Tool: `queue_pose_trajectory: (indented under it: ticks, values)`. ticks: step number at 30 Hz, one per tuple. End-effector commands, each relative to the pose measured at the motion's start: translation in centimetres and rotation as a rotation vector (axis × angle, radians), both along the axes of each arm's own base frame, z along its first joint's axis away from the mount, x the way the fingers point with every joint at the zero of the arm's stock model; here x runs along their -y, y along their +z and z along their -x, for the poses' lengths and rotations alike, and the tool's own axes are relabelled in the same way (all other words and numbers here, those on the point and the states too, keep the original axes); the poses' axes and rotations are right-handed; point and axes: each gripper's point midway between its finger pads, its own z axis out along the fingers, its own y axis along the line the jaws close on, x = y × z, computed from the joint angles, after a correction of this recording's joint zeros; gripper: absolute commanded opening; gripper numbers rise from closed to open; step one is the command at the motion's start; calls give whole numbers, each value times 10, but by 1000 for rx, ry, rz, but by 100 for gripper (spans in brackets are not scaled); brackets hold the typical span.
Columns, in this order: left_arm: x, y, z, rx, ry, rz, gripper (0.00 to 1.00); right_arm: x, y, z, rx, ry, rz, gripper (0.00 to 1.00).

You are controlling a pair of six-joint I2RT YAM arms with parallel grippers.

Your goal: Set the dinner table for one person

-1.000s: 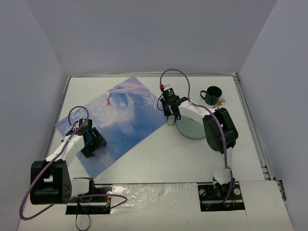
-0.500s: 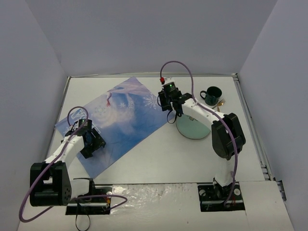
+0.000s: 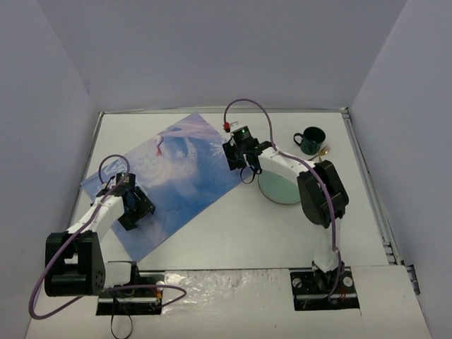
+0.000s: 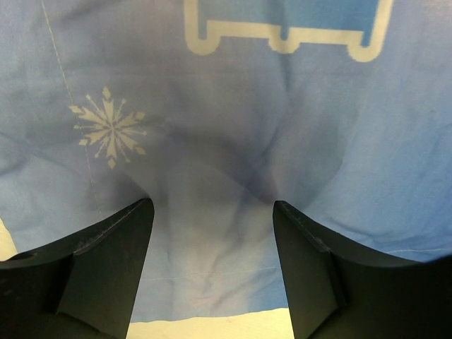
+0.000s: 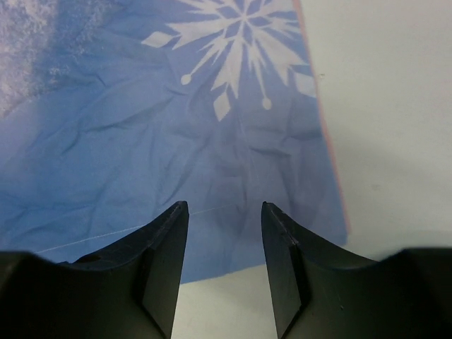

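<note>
A blue snowflake-printed placemat (image 3: pixel 176 169) lies askew on the left half of the white dinner table (image 3: pixel 233 233). My left gripper (image 3: pixel 135 206) hangs low over the mat's near-left part. In the left wrist view it (image 4: pixel 212 205) is open, with only wrinkled blue cloth (image 4: pixel 233 106) between the fingers and the mat's edge just below. My right gripper (image 3: pixel 236 161) sits over the mat's right corner. In the right wrist view it (image 5: pixel 224 206) is open with nothing held, above creased cloth (image 5: pixel 141 141) and bare table (image 5: pixel 388 106).
A pale green plate (image 3: pixel 280 189) lies right of the mat, partly under the right arm. A dark green mug (image 3: pixel 311 140) stands at the back right with gold cutlery (image 3: pixel 325 150) beside it. White walls enclose the table on three sides.
My right gripper has moved left, away from the plate and onto the placemat's right corner. The left arm has barely shifted.
</note>
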Motion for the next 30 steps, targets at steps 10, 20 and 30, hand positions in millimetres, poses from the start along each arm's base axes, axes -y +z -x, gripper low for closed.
queue_pose_trajectory:
  ticks: [10,20,30]
  values:
    - [-10,-12,21,-23,129,-26,64,0,-41,-27,-5,4,-16,43]
    - [-13,15,15,29,125,-26,68,15,58,-45,167,-83,-108,50]
    - [-29,148,-17,300,-71,-169,97,116,152,-22,290,-390,-293,76]
